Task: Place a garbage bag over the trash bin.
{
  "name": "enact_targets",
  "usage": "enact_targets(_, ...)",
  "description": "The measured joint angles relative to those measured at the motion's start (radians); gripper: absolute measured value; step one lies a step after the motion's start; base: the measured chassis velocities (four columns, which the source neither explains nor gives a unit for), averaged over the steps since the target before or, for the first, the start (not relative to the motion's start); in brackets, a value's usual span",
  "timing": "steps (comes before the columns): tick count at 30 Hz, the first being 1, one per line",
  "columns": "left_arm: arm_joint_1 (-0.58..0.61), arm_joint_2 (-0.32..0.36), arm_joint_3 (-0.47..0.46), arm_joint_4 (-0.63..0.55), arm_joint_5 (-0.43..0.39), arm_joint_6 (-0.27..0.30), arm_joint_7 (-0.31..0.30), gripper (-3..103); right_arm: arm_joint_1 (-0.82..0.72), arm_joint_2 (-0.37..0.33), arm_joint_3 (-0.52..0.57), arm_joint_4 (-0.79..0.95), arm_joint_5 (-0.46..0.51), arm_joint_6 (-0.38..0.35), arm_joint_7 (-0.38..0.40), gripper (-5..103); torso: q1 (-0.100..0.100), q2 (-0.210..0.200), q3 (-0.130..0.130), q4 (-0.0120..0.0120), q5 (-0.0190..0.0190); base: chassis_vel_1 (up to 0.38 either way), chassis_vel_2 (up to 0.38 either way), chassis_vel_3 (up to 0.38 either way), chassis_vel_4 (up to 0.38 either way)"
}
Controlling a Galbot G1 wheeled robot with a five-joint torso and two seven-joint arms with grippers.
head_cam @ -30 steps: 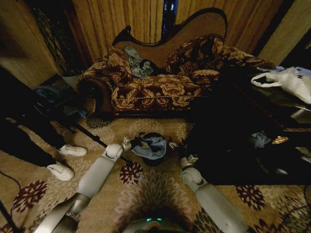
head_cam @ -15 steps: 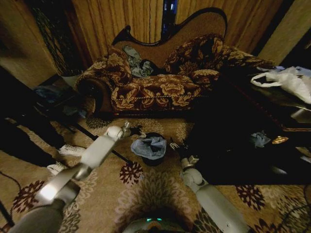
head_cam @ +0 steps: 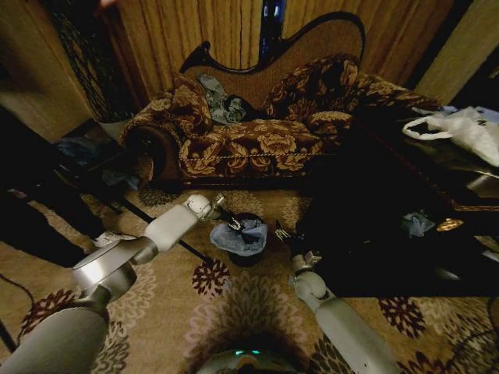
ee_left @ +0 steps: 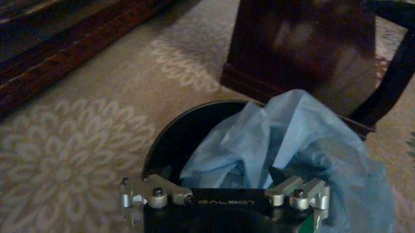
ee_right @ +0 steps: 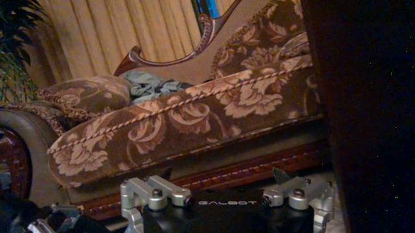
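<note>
1. Patterned carpet point(head_cam: 249, 304) runs up to one floral sofa point(head_cam: 257, 140).
2. Left tool point(head_cam: 231, 224), spread and released, hangs over one trash bin point(ee_left: 170, 141).
3. One garbage bag point(head_cam: 243, 235) lies bunched across the bin's rim.
4. Right tool point(head_cam: 282, 234) sits beside the bin; it is open and empty.

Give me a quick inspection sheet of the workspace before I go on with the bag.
Surface: patterned carpet, flower motifs.
Job's things: garbage bag bunched in the mouth of the trash bin; in the left wrist view part of the black rim is bare, so it is not spread over.
Clutter: white plastic bag and a blue-grey scrap on the dark furniture to the right.
Grippers: left gripper at the bin's near-left rim, over the bag; right gripper raised beside the bin.
Cables: dark line across the carpet, left.
Surroundings: floral sofa, curtains.
</note>
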Motion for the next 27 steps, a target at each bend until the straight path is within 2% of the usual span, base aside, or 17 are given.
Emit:
enact_targets(3,-0.001,-0.029,-0.006,0.048,0.04,-0.053,0.028,100,-0.012,-0.007,0.004,0.016,0.0,0.001,0.0,100,0.0,0.0,0.0,0.0002,-0.0001,0.0,0.0,0.0,0.0)
enact_targets(8,-0.001,-0.051,-0.019,0.079,0.076,-0.076,0.033,100,-0.023,-0.01,0.005,0.029,0.0,0.002,0.002,100,0.0,0.0,0.0,0.0003,0.0,0.0,0.0,0.0,0.0)
enact_targets(9,0.001,-0.059,-0.023,0.095,0.083,-0.087,0.025,103,-0.027,-0.012,0.006,0.035,0.0,0.002,0.003,100,0.0,0.0,0.0,0.0002,0.0001,0.0,0.0,0.0,0.0)
enact_targets(14,0.012,-0.081,-0.051,0.136,0.105,-0.123,-0.019,89,-0.039,-0.022,0.008,0.05,-0.001,0.002,0.005,100,0.0,0.0,0.0,0.0003,-0.0001,0.0,0.0,0.0,0.0)
enact_targets(16,0.015,-0.082,-0.054,0.137,0.107,-0.125,-0.024,85,-0.04,-0.023,0.008,0.051,-0.001,0.002,0.005,100,0.0,0.0,0.0,0.0003,-0.0001,0.0,0.0,0.0,0.0)
enact_targets(18,0.021,-0.089,-0.065,0.143,0.114,-0.134,-0.033,77,-0.046,-0.023,0.009,0.056,-0.001,0.002,0.005,100,0.0,0.0,0.0,0.0002,-0.0001,0.0,0.0,0.0,0.0)
enact_targets(20,0.022,-0.09,-0.067,0.145,0.115,-0.135,-0.034,77,-0.047,-0.023,0.009,0.056,-0.001,0.002,0.005,100,0.0,0.0,0.0,0.0002,-0.0001,0.0,0.0,0.0,0.0)
enact_targets(21,0.025,-0.094,-0.074,0.152,0.118,-0.146,-0.039,70,-0.048,-0.023,0.009,0.057,-0.001,0.002,0.005,100,0.0,0.0,0.0,0.0002,-0.0002,0.0,0.0,0.0,0.0)
enact_targets(27,0.031,-0.104,-0.093,0.171,0.121,-0.167,-0.056,57,-0.049,-0.019,0.005,0.057,-0.002,0.002,0.003,100,0.0,0.0,0.0,0.0002,-0.0001,0.0,0.0,0.0,0.0)
